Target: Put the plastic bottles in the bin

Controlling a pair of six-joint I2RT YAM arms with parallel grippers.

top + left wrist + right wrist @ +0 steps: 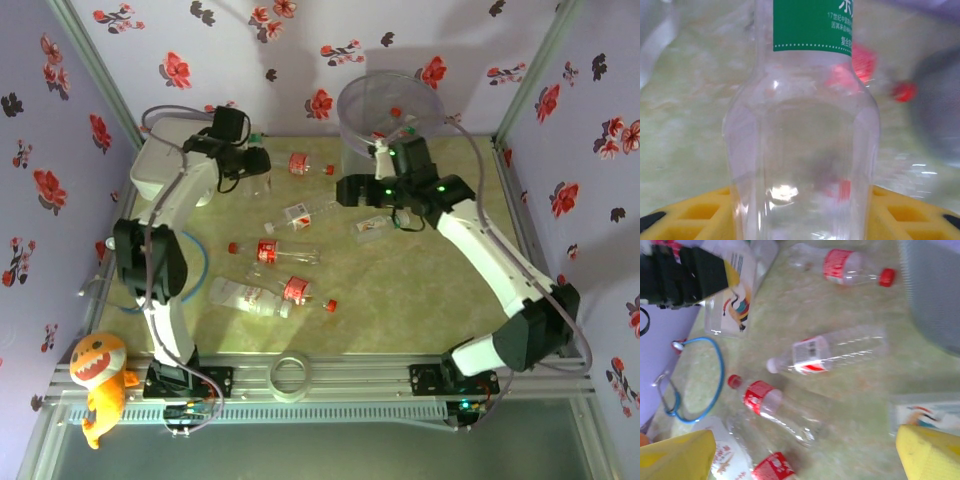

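Note:
My left gripper (250,160) (800,220) is shut on the wide lower body of a clear bottle with a green label (802,125) (258,172), beside the white box. My right gripper (352,190) (805,452) hangs open over the table, nothing between its yellow fingers (927,452). Below it lie a red-labelled bottle (775,407) and a white-labelled bottle (827,355); another red-labelled one (850,267) lies farther off. The tall translucent bin (390,105) (935,290) stands at the back, just behind the right wrist. More bottles (270,250) (296,290) lie mid-table.
A flat white box (165,172) sits at the back left. A blue ring (203,262) (715,380) lies by the left arm. A bird-labelled bottle (372,227) rests under the right forearm. A tape roll (291,376) and an orange plush toy (98,375) sit at the near edge.

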